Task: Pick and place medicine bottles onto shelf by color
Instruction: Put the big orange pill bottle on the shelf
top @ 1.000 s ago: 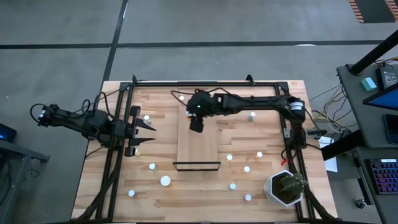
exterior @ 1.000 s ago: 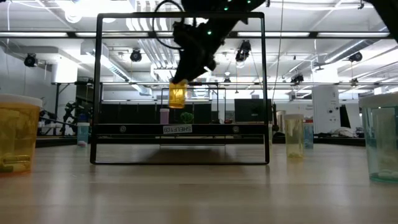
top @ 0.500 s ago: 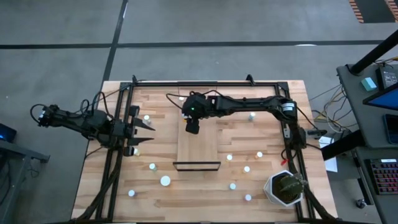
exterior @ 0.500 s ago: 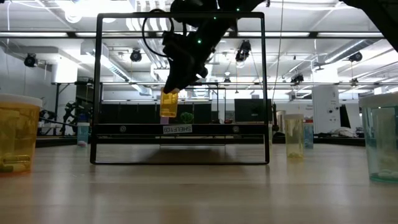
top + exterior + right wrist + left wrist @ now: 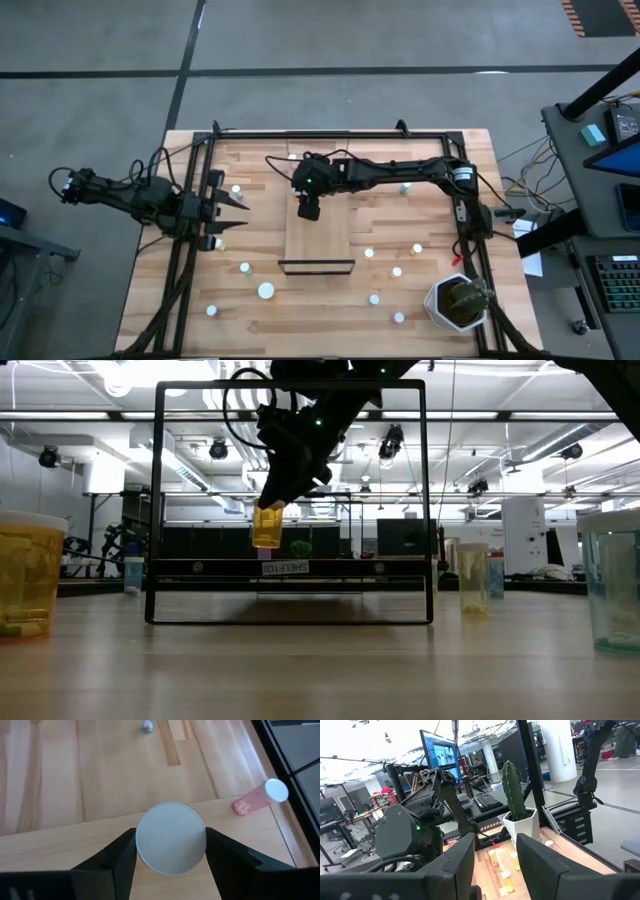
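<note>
My right gripper (image 5: 308,208) hovers over the far end of the shelf (image 5: 318,238), a light-wood plank with a dark rail (image 5: 316,266) at its near end. It is shut on an orange-yellow medicine bottle (image 5: 266,527) with a white cap (image 5: 171,839). Other white-capped medicine bottles stand about the table, such as those at the near left (image 5: 266,290) and the right (image 5: 397,271). My left gripper (image 5: 238,213) waits open at the table's left side, with nothing between its fingers (image 5: 455,865). My right gripper pinches the bottle between its two fingers (image 5: 120,855) at the sides of the white cap (image 5: 142,842). The fingers slant down from above and from the table's right. The bottle hangs roughly upright below the fingertips, cap up, clear of the shelf.
A pink bottle (image 5: 257,800) stands upright on the shelf's far end. A potted cactus (image 5: 458,303) stands at the near right corner. A black frame (image 5: 330,133) runs round the table. Two bottles (image 5: 220,243) (image 5: 237,188) stand near my left gripper.
My right gripper has carried the bottle toward the table's left edge and a little down, over the shelf's far end. The bottle stays upright and clear of the plank.
</note>
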You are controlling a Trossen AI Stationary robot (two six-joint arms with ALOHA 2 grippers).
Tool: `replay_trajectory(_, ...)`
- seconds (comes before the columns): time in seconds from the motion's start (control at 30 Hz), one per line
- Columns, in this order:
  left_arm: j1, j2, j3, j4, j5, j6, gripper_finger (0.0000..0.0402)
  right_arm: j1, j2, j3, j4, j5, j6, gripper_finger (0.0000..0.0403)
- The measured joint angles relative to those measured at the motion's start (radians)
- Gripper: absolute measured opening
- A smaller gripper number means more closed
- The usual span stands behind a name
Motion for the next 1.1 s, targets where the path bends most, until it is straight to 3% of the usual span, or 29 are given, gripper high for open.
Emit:
replay_trajectory(0.6, 0.0, 0.001, 0.0, 0.007, 0.0, 0.009, 0.013, -0.001, 0.045, -0.04, 0.041, 0.01, 0.042, 0.0203)
replay_trajectory(1.1, -0.001, 0.005, 0.0, 0.007, 0.0, 0.007, 0.013, -0.002, 0.045, -0.042, 0.04, 0.006, 0.037, 0.0278)
